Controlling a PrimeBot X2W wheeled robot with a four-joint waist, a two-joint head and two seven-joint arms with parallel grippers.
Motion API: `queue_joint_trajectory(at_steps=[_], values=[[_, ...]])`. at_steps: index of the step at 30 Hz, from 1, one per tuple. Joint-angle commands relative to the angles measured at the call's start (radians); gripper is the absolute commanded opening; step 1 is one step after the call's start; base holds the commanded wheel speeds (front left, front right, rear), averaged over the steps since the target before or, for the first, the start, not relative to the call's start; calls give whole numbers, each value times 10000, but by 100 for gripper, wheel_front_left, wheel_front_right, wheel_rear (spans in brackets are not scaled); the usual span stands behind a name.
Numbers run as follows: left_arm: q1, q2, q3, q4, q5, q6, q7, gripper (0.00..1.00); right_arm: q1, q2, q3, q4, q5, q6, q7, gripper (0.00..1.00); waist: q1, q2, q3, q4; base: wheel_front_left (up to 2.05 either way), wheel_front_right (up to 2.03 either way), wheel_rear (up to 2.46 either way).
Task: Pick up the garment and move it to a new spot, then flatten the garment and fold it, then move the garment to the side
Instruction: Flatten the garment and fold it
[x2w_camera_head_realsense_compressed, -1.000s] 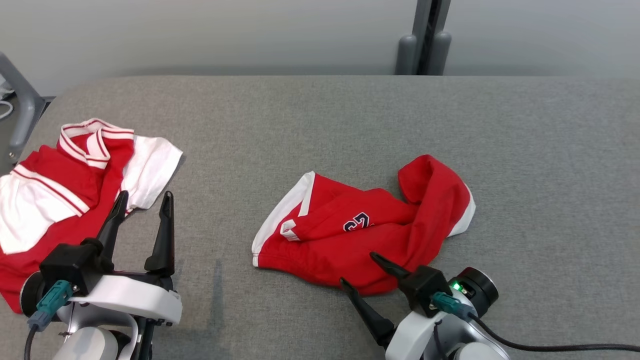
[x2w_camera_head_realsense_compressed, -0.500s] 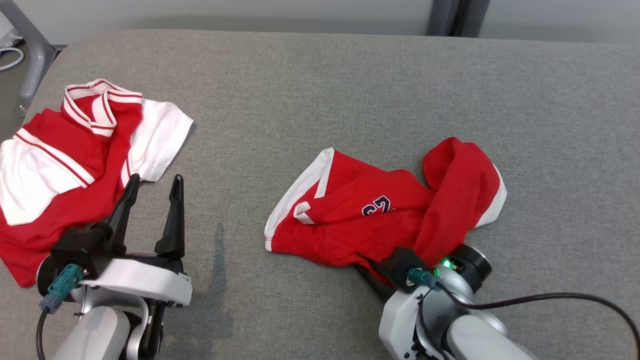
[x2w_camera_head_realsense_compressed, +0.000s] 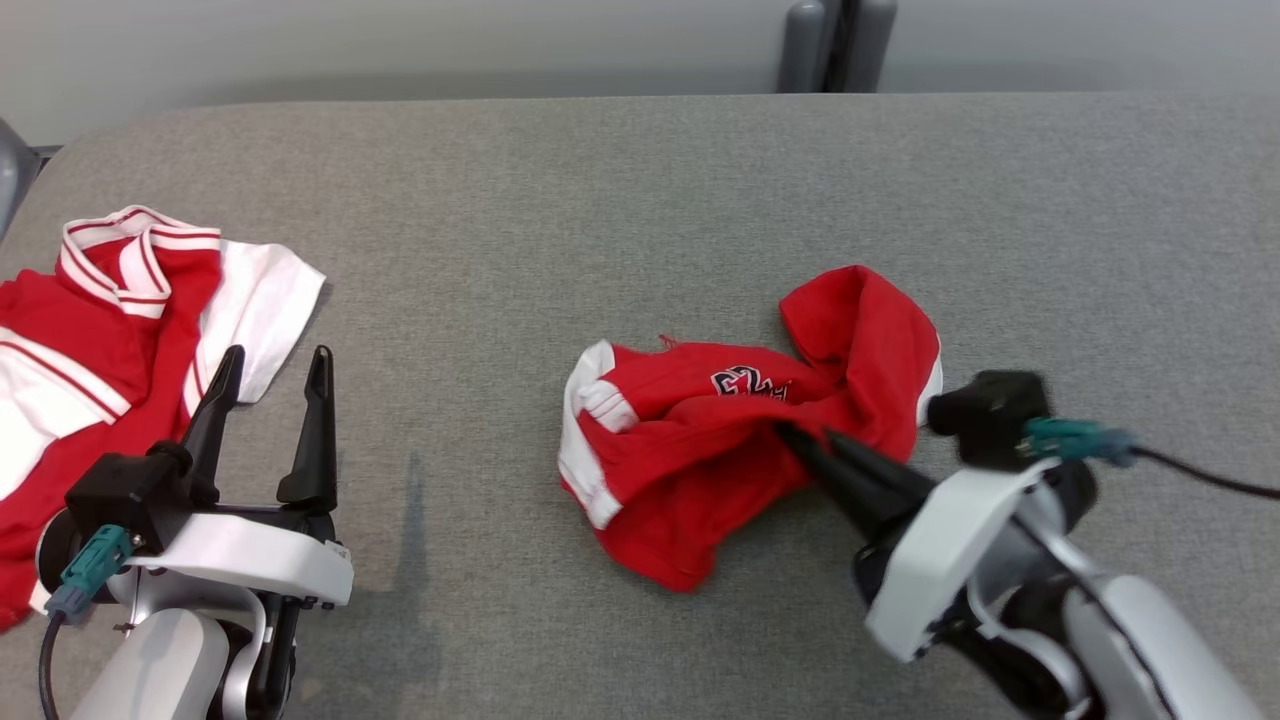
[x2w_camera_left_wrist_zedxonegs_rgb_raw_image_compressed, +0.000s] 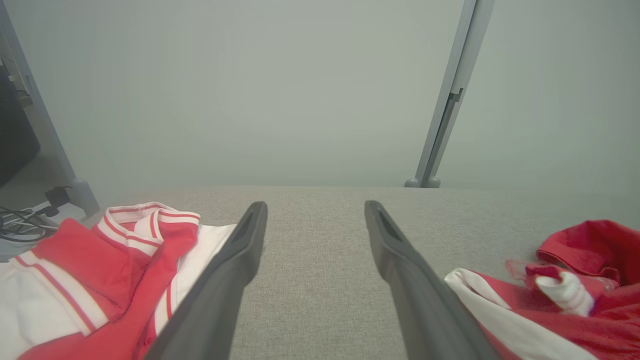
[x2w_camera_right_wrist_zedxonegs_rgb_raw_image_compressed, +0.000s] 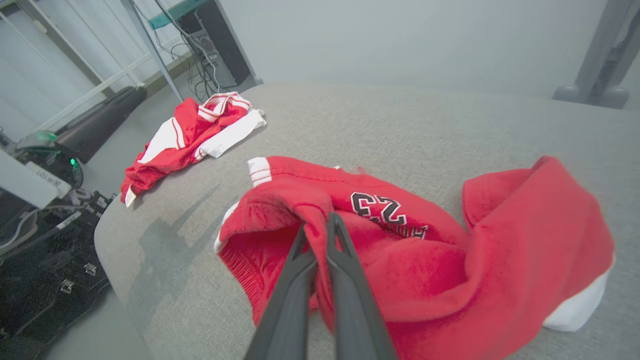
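The red shorts (x2w_camera_head_realsense_compressed: 690, 480), with white trim and the number 23, lay crumpled near the middle of the grey fabric table (x2w_camera_head_realsense_compressed: 600, 200), a little toward its right half. The right gripper (x2w_camera_head_realsense_compressed: 805, 438) reached in from the near right corner of the table. Its two dark fingers were pressed almost together on a fold of the red cloth. In the right wrist view the cloth was bunched up around the fingertips. The left gripper (x2w_camera_head_realsense_compressed: 277, 355) was over the near left part of the table. Its fingers were spread wide with nothing between them, and they pointed toward the far edge. A red and white shirt (x2w_camera_head_realsense_compressed: 130, 320) with a striped collar lay at the left edge of the table, just beside the left gripper. A grey post (x2w_camera_head_realsense_compressed: 835, 45) stood behind the far edge of the table.
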Motion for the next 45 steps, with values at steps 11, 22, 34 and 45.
queue_joint_trajectory(at_steps=[11,22,34,45], values=[[-135,165,23,-199,-41,105,60,100,439,-366,-3825,-313,898,1,529,0,0,0,161,-409,0,0,0],[-503,221,-30,-252,9,26,100,100,-678,-697,-4559,2861,1161,1,-987,0,0,0,777,-527,0,0,0],[-380,187,-120,-52,-28,45,62,100,-957,-782,-3995,5284,1231,1,-2910,100,0,0,502,-769,0,0,0],[101,301,-28,45,-147,240,49,100,273,-459,-5052,4920,-978,3,-4307,100,0,0,-432,-1018,0,0,0]])
